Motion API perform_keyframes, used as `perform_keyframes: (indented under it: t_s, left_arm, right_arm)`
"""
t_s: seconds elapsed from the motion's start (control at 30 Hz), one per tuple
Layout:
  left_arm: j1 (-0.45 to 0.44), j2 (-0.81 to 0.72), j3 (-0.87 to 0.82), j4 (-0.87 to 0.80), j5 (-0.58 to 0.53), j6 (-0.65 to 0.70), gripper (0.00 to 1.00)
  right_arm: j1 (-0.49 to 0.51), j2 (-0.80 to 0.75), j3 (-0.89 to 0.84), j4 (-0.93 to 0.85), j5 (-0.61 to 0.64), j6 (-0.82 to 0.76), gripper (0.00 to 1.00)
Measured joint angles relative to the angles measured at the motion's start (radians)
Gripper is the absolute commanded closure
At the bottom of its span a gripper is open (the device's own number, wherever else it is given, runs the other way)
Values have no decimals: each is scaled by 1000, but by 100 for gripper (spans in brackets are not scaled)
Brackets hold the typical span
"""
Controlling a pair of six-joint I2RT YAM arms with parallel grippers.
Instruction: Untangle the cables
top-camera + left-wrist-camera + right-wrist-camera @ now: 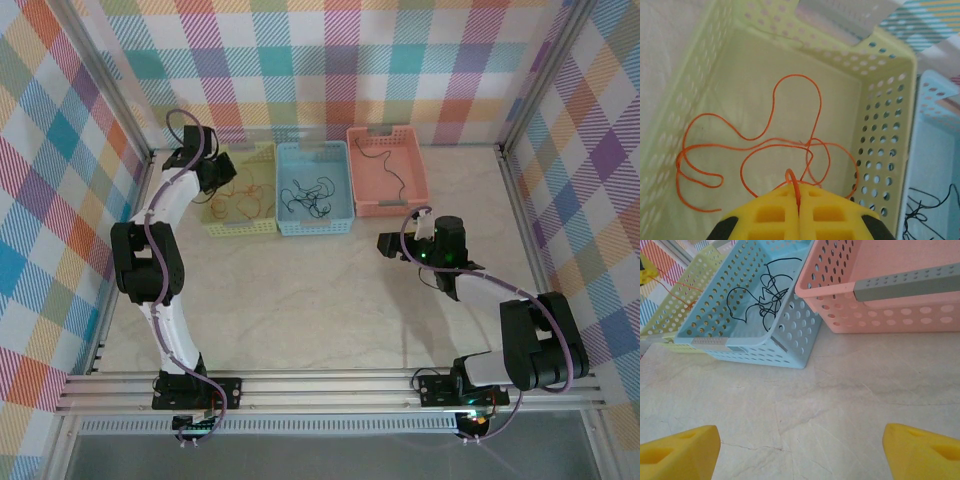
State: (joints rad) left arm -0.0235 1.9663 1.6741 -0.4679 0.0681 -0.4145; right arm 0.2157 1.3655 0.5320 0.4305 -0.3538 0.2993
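An orange cable lies in loose loops on the floor of the yellow-green basket. My left gripper hangs over that basket, shut on one strand of the orange cable, which arches up between the yellow pads. Black cables lie tangled in the blue basket, also seen from above. A thin dark cable lies in the pink basket. My right gripper stands open and holds nothing, low over the bare table in front of the blue and pink baskets.
The three baskets stand side by side at the back of the table, against the checkered wall. The blue basket touches the yellow-green one on its right. Metal frame rails run along the table's sides and front edge.
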Motion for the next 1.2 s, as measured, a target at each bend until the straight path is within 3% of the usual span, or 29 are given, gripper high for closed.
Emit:
perform_keyframes:
  t_s: [0.1, 0.23, 0.33, 0.4, 0.47, 0.87, 1.03, 1.2]
  left_arm:
    - [0, -3, -5, 4, 7, -23, 97]
    - [0, -37, -87, 37, 45, -57, 57]
    - [0, -71, -184, 64, 73, -86, 35]
    - [0, -109, -257, 72, 80, -96, 26]
    - [0, -175, -338, 80, 76, -100, 0]
    - [-14, -924, -723, 205, -29, -98, 0]
    - [-19, -1123, -880, 301, -96, -59, 0]
    - [-40, -1201, -1110, 523, -220, 63, 0]
  right_arm:
    - [0, 0, 0, 1, -1, 1, 15]
    - [0, 0, 0, 2, -5, 1, 15]
    - [0, 0, 0, 3, -6, 1, 14]
    - [0, -1, 0, 5, -6, 0, 13]
    - [0, -7, 0, 15, -3, 0, 11]
    - [3, -143, -21, 61, 8, 0, 3]
    - [7, -305, -25, 8, 77, -29, 0]
    - [8, -412, -58, -2, 279, -108, 0]
